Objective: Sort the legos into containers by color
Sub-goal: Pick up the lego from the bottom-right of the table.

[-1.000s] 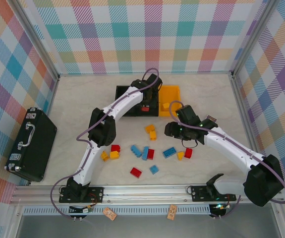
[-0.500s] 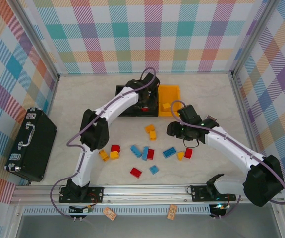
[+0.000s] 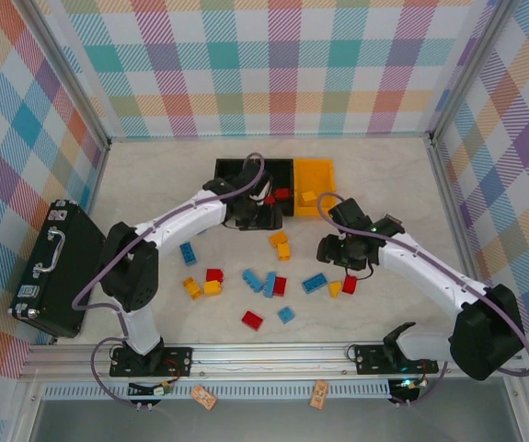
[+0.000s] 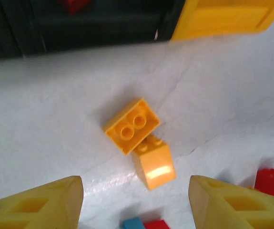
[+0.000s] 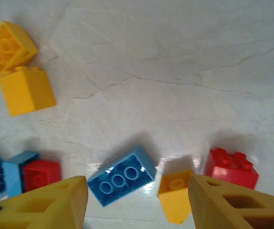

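The sort is at an early stage. The containers (image 3: 282,170) stand in a row toward the far edge of the worktop (image 3: 154,184). Two red bricks lie in the middle black bin, and one yellow brick (image 3: 309,196) lies in the yellow bin (image 3: 324,168). The other legos (image 3: 252,319), more than a dozen in red, blue and yellow, lie loose across the middle of the worktop and toward its near edge. The left gripper (image 4: 134,188) hangs just in front of the bins over a touching pair of yellow bricks (image 4: 131,125). Its fingers (image 4: 46,205) are spread and carry nothing. The right gripper (image 5: 137,191) hovers right of centre, fingers likewise apart and empty, over a blue brick (image 5: 121,179), a small yellow one (image 5: 175,193) and a red one (image 5: 231,167). Almost all the picking and placing is judged still to be done.
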Controlling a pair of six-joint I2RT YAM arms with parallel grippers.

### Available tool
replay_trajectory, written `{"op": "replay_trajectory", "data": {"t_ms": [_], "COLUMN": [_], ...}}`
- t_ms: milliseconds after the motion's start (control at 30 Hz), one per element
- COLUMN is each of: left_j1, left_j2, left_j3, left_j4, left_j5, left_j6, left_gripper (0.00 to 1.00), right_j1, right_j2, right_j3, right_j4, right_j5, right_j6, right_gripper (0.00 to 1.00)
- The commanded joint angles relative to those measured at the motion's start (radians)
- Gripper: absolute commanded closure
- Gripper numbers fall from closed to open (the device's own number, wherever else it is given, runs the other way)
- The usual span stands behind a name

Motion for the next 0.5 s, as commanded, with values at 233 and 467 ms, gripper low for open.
{"op": "replay_trajectory", "data": {"t_ms": [233,467], "left_j1": [-0.066,-0.083], "left_j2": [-0.138,-0.131], "left_j3": [-0.185,-0.217], "left_j4": [0.094,0.089], "left_j5": [0.119,0.121], "left_j6": [0.015,0.012], "left_gripper": [0.40,0.40], "right_j1": [-0.032,-0.055], "right_j2": [0.049,0.096], "right_j3": [-0.029,-0.079], "right_j4": [-0.131,-0.076], "right_j5": [0.087,0.079], "right_j6": [0.106,0.126], "right_gripper": [0.38,0.39]}}
